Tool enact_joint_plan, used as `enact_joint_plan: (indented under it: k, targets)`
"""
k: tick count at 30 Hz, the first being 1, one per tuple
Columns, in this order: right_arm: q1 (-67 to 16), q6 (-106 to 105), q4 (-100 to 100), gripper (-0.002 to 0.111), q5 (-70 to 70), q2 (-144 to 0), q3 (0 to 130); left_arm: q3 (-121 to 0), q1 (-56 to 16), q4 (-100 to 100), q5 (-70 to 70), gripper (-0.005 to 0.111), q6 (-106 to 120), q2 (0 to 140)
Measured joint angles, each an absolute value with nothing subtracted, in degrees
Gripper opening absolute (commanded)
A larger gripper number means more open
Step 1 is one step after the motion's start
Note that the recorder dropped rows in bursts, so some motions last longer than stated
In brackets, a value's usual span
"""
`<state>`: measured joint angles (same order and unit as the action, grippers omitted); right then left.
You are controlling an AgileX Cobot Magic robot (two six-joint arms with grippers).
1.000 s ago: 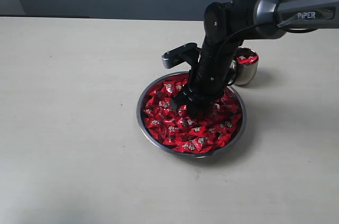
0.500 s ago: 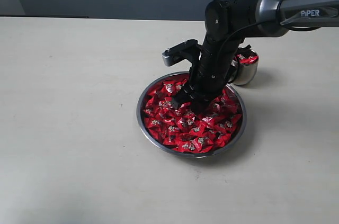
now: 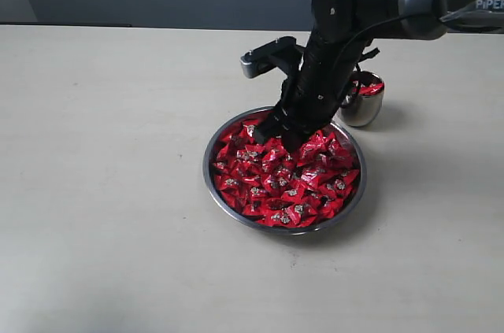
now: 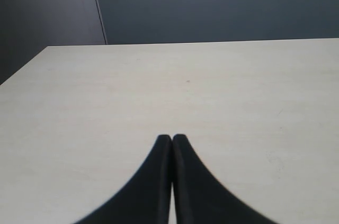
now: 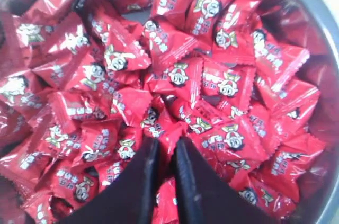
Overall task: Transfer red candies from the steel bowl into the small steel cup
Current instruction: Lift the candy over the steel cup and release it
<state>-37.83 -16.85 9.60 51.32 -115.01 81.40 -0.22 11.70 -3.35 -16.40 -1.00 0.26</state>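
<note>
The steel bowl (image 3: 208,169) sits mid-table, heaped with red candies (image 3: 295,183); the same pile (image 5: 175,70) fills the right wrist view. My right gripper (image 3: 283,138) hangs just above the far part of the pile. Its jaws (image 5: 168,144) are shut on a red candy (image 5: 168,128), whose wrapper is pinched between the black fingers (image 5: 145,181). The small steel cup (image 3: 362,109) stands just behind the bowl on the right, with a red candy (image 3: 368,89) showing at its mouth. My left gripper (image 4: 172,139) is shut and empty over bare table, and out of the exterior view.
The pale table (image 3: 110,152) stretches around the bowl, with a dark wall behind it. The right arm's grey and black links (image 3: 370,2) reach in from the upper right, over the cup.
The right gripper has risen out of the candy pile and drawn a little toward the far rim, with a candy between its fingers. Bowl and cup have not moved.
</note>
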Motion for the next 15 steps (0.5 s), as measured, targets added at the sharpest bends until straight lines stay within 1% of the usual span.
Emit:
enact_joint_plan:
  k: [4, 9, 13, 15]
  targets:
    - [-37.83, -16.56, 8.53, 0.012, 50.82, -112.85, 81.4, -0.22, 11.7, -3.35, -16.4, 0.0, -1.0, 0.26]
    - [-37.83, -10.94, 1.03, 0.012, 48.66, -110.34, 81.4, -0.22, 11.7, -3.35, -16.4, 0.0, -1.0, 0.26]
    - [-36.66, -8.81, -0.99, 0.012, 47.11, -108.77, 81.4, -0.22, 11.7, -3.35, -16.4, 0.0, -1.0, 0.26]
    - [-35.57, -8.3, -1.4, 0.009, 46.86, -108.23, 81.4, -0.22, 11.7, -3.35, -16.4, 0.0, -1.0, 0.26]
